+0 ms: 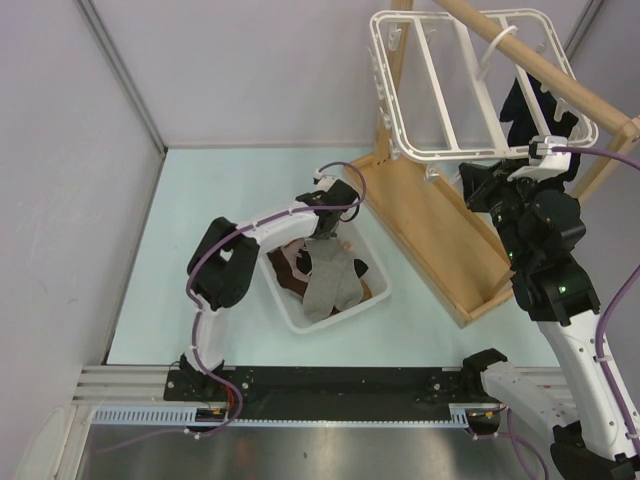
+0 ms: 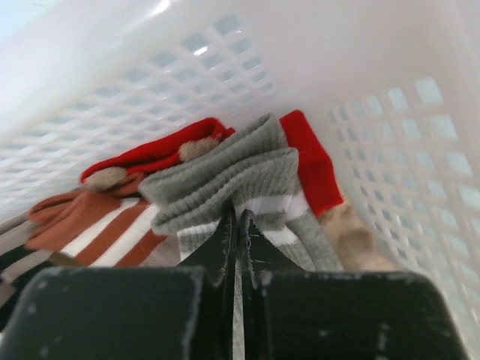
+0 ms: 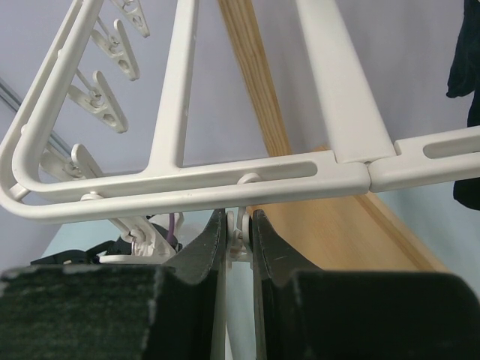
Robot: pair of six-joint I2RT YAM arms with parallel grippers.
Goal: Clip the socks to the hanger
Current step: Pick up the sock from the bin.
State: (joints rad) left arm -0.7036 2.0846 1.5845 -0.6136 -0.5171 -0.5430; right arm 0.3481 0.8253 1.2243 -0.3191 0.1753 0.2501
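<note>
Several socks lie in a white slotted basket [image 1: 288, 310]. A grey sock [image 1: 330, 285] hangs over the pile. In the left wrist view my left gripper [image 2: 236, 225] is shut on the grey sock's [image 2: 225, 176] folded cuff, with red [image 2: 307, 161] and brown striped [image 2: 97, 225] socks behind it. The white hanger [image 1: 425, 155] hangs tilted from the wooden pole at the upper right. My right gripper [image 3: 239, 225] sits just under the hanger's bar [image 3: 225, 180], shut on a small white clip [image 3: 240, 236]. A black sock [image 1: 520, 105] hangs from the hanger's far side.
The wooden rack [image 1: 430, 230] stands right of the basket, its flat board under the hanger. More clips [image 3: 101, 101] dangle along the hanger's left edge. The basket wall [image 2: 300, 67] rises close behind the left fingers. A grey partition [image 1: 60, 200] bounds the left.
</note>
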